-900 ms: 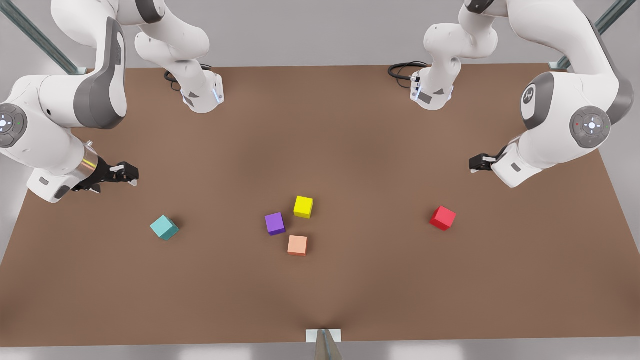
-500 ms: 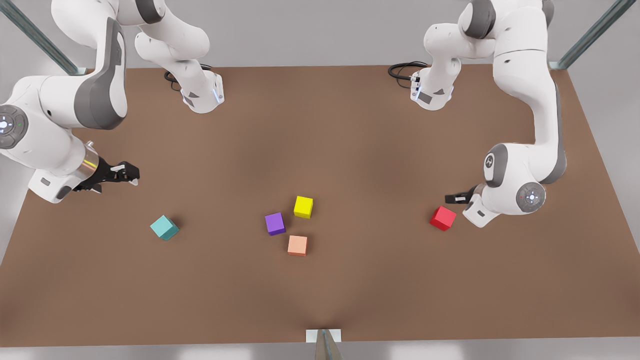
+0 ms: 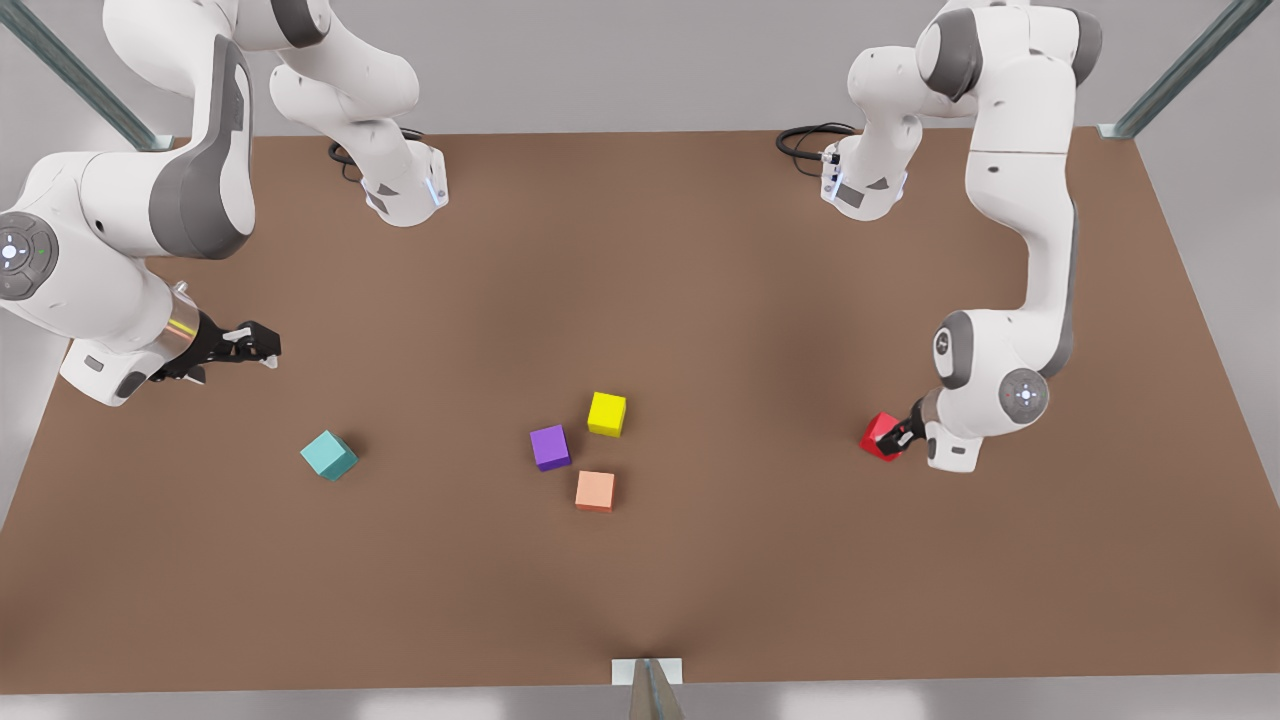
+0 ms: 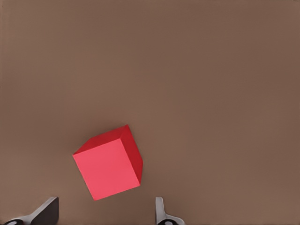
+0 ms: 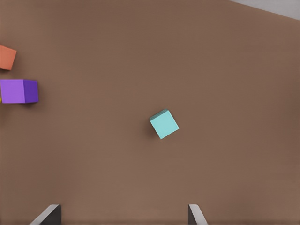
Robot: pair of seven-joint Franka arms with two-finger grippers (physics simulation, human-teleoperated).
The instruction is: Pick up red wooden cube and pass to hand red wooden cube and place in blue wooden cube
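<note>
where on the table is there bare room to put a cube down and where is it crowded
Bare: the stretch of table between the blue wooden cube and the purple cube, and between the yellow cube and the red wooden cube. Crowded: purple, yellow and salmon cube cluster mid-table.

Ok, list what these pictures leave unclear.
Front view: the left gripper covers part of the red wooden cube; contact unclear.
Left wrist view: the open jaws are cut off by the frame edge.
Right wrist view: the salmon cube is cut by the edge.
The right gripper waits at the front view's left.
</note>
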